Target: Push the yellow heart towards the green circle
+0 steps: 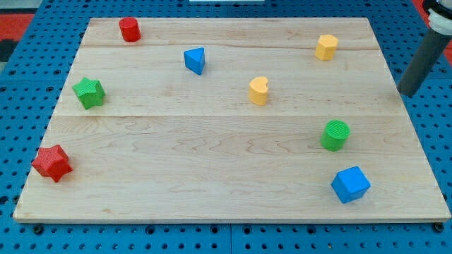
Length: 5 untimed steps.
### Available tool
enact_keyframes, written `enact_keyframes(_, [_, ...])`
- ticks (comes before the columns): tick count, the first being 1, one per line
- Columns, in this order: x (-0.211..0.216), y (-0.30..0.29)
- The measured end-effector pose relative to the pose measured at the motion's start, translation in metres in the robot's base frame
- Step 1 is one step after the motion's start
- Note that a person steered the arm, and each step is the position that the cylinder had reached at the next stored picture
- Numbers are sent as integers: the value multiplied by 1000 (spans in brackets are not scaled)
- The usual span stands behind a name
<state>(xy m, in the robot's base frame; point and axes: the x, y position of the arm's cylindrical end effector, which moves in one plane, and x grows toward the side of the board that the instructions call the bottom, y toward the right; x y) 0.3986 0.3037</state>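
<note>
Yellow heart (259, 91) is sitting roughly mid-desk, a bit toward the far side, standing on its own with nothing touching it. Green circle (335, 135) is off to its right and nearer, well apart from the heart, with the blue cube (351, 185) just near-side of it, close but not touching. My tip (404, 92) is way over at the right edge of the wooden desk (212, 176), right about where the wood meets the blue pegboard (438, 141), so it's right of both the heart and the circle and not in contact with any block. No end effector jaws here, it's just a dark rod, so nothing is grasped or clenched, only a bare tip. Other stuff: a second yellow block (326, 47) at the far right (shape's hard to call), a blue triangle (195, 61) far of centre-left, a red cylinder (129, 29) at the far left corner, a green star (89, 93) on the left side, and a red star (52, 163) near the near-left corner.
</note>
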Motion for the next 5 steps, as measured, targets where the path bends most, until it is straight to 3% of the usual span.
enact_keyframes(2, [75,-24])
enact_keyframes(3, [80,-57])
enact_keyframes(5, [46,-45])
